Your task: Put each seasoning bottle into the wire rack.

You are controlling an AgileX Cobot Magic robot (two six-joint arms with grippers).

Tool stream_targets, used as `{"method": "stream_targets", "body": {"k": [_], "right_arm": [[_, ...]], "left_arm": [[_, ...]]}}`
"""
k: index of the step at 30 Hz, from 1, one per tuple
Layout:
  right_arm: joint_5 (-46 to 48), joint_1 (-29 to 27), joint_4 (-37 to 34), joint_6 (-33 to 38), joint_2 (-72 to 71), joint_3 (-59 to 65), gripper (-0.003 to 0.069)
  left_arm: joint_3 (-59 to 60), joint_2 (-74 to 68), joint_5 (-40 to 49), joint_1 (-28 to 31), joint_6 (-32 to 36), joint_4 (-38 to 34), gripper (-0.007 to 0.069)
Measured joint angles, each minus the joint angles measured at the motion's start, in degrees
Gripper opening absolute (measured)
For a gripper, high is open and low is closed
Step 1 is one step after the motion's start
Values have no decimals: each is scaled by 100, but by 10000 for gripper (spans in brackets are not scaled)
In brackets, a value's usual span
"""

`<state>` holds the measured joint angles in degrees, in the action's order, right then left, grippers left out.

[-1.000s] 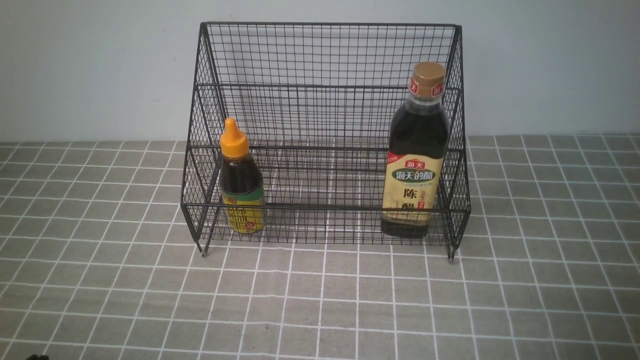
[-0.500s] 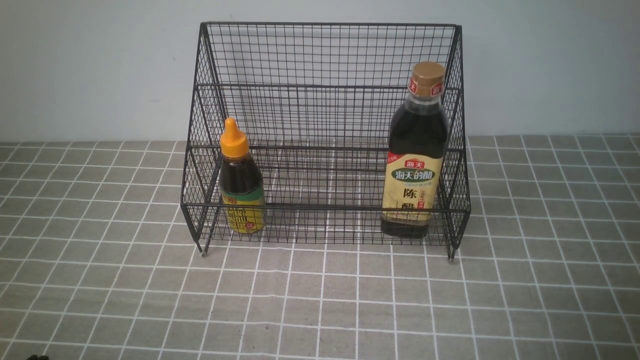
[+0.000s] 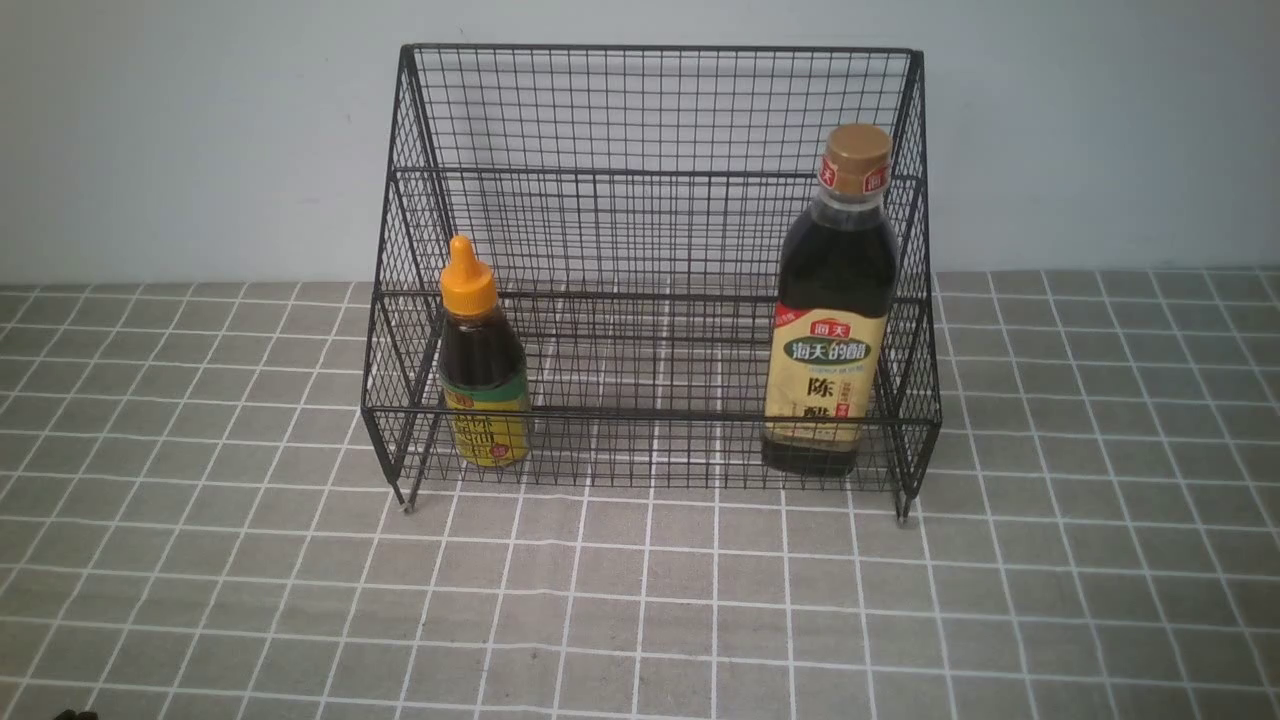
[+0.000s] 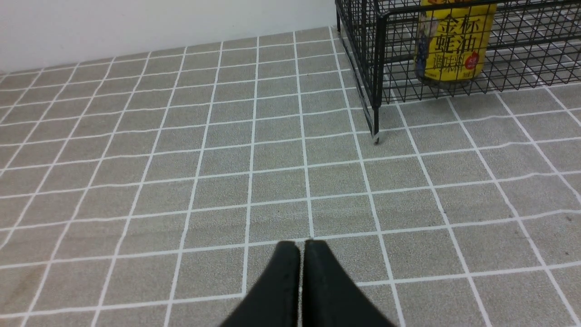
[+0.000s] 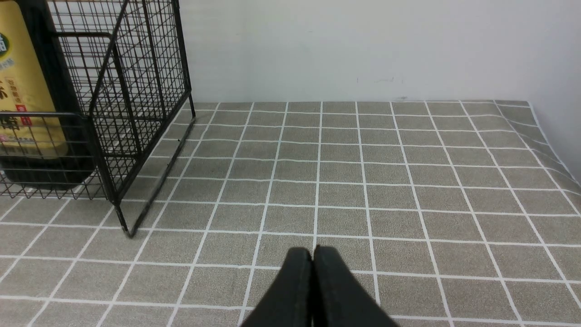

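Note:
The black wire rack [image 3: 650,110] stands upright against the back wall. In its lowest tier, at the left end, stands the short seasoning bottle [image 3: 482,365] with the orange pointed cap. The tall bottle [image 3: 832,310] with the tan cap stands upright at the right end. Neither gripper shows in the front view. My left gripper [image 4: 302,245] is shut and empty over the cloth, well short of the rack's corner leg [image 4: 376,122] and the short bottle [image 4: 454,45]. My right gripper [image 5: 312,251] is shut and empty too, off to the side of the rack [image 5: 136,91] and the tall bottle [image 5: 27,100].
A grey tablecloth with a white grid [image 3: 640,600] covers the table up to a pale wall [image 3: 180,140]. The cloth's edge meets the wall at the far side in the right wrist view [image 5: 553,145].

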<state>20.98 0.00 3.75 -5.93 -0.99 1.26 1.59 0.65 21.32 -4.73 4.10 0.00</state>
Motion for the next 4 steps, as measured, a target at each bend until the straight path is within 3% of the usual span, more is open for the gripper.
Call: {"method": "stream_targets", "body": {"k": [4], "right_arm": [[0,0,0,0,0,0,-12]], "left_arm": [[0,0,0,0,0,0,-7]]}}
